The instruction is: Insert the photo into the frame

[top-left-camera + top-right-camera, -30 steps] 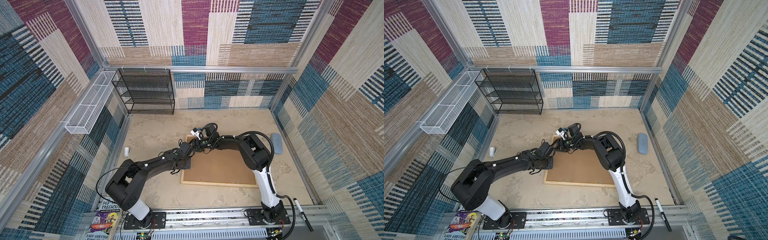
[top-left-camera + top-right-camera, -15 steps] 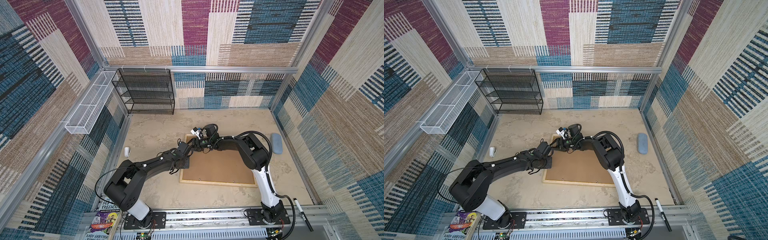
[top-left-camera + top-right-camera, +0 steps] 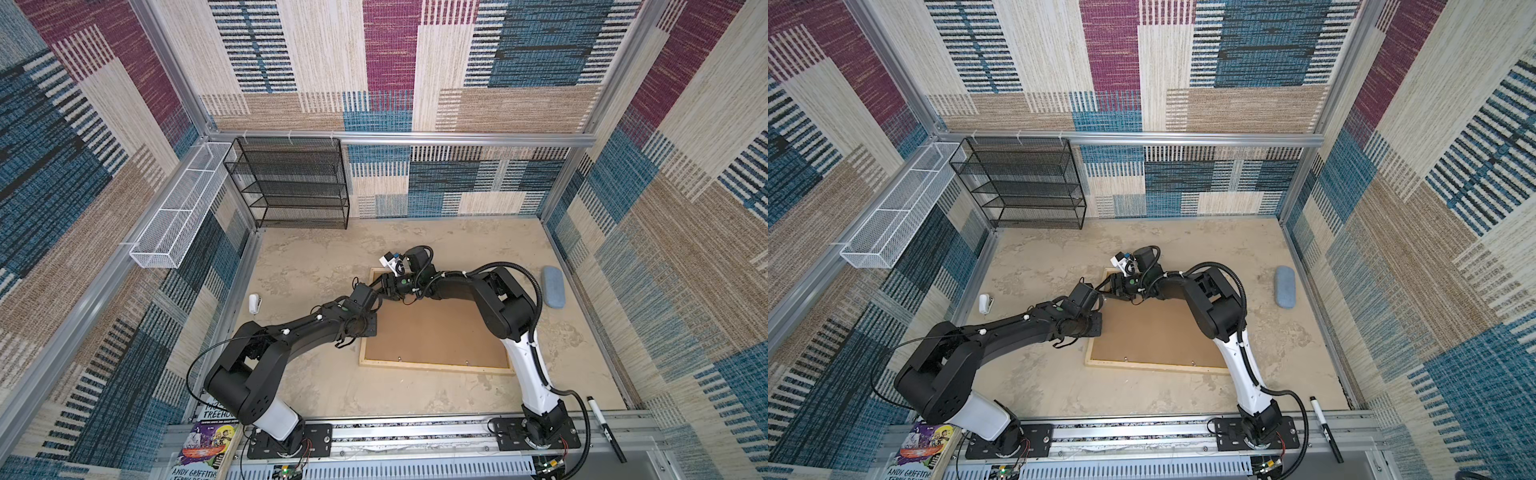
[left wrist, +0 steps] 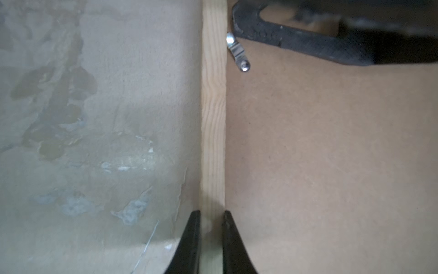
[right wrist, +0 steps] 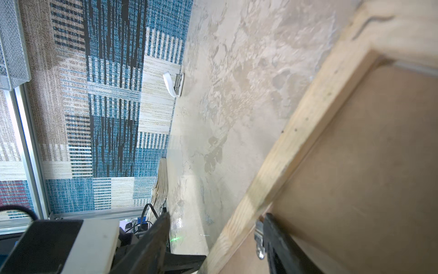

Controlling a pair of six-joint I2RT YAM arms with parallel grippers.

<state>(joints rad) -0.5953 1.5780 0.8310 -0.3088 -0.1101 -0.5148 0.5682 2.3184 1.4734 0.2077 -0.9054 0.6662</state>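
Observation:
The frame (image 3: 432, 365) (image 3: 1154, 366) lies flat on the table with a brown backing board (image 3: 436, 332) filling it. The photo is hidden. My left gripper (image 3: 368, 328) (image 3: 1096, 326) is shut on the frame's left rail (image 4: 213, 118); in the left wrist view its tips (image 4: 211, 213) press both sides of the wood. My right gripper (image 3: 384, 284) (image 3: 1111, 286) is open near the far left corner and has both fingers on the backing side of the same rail (image 5: 296, 142). One of its fingers (image 5: 279, 237) rests on the backing beside a small metal tab (image 5: 259, 239) (image 4: 238, 53).
A black wire-mesh rack (image 3: 291, 183) stands at the back left, with a white wire basket (image 3: 178, 208) on the left wall. A blue-grey case (image 3: 553, 286) lies at the right, a small white object (image 3: 254, 302) at the left. A marker (image 3: 602, 428) and books (image 3: 203, 440) sit at the front.
The left arm's elbow has shifted slightly to the left. Both grippers stay at the frame's left rail, with the same openings.

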